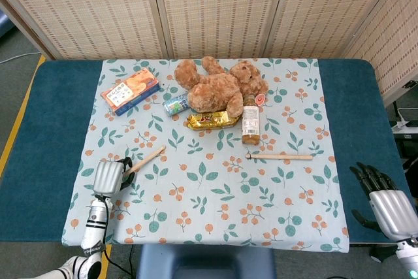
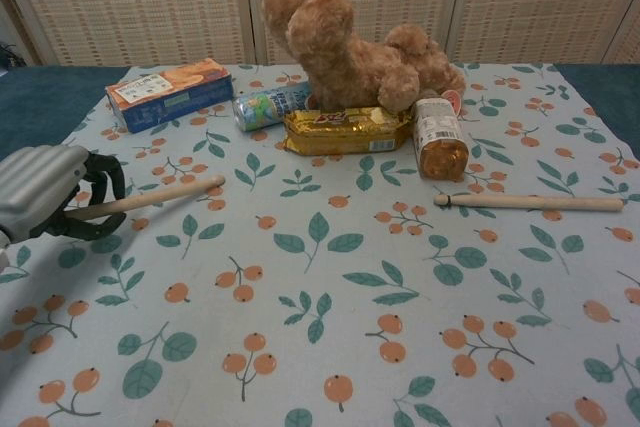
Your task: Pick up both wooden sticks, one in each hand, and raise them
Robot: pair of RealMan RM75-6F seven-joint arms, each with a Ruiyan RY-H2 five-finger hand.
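Observation:
My left hand (image 1: 110,176) (image 2: 45,197) grips one end of a wooden stick (image 1: 146,160) (image 2: 150,197) at the tablecloth's left edge; the stick tilts up and away to the right, its far end off the cloth. The second wooden stick (image 1: 279,157) (image 2: 530,203) lies flat on the cloth at the right, just in front of a bottle. My right hand (image 1: 386,200) hangs off the table's right front corner, fingers spread, holding nothing; the chest view does not show it.
A teddy bear (image 1: 219,86) (image 2: 345,52), a yellow snack packet (image 1: 210,120), a small can (image 1: 176,104) and a bottle (image 1: 251,119) (image 2: 439,138) crowd the far middle of the floral tablecloth (image 1: 215,194), with an orange and blue box at its far left corner. Woven screens stand behind.

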